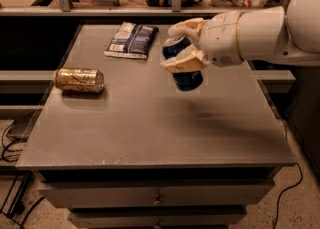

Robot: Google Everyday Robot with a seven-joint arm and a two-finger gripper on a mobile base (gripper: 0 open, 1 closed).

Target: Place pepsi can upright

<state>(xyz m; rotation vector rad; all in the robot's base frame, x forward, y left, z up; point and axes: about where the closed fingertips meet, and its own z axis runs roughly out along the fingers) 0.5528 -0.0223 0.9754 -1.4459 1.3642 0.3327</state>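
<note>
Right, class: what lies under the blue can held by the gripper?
Only bare grey table, with a faint shadow; the blue can hangs above it in the gripper, over the table's right half. The gripper covers the can's middle band.

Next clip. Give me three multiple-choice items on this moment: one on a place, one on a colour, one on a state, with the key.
1. Where is the pepsi can?
A) in the gripper, above the table
B) standing at the front edge
C) inside a drawer

2. What colour is the other can?
A) green
B) gold
C) red

3. How does the other can rest?
A) upright
B) upside down
C) on its side

Key:
1 A: the gripper is shut on the pepsi can, which hangs clear of the tabletop.
2 B: its body is gold.
3 C: its length runs along the tabletop.
</note>
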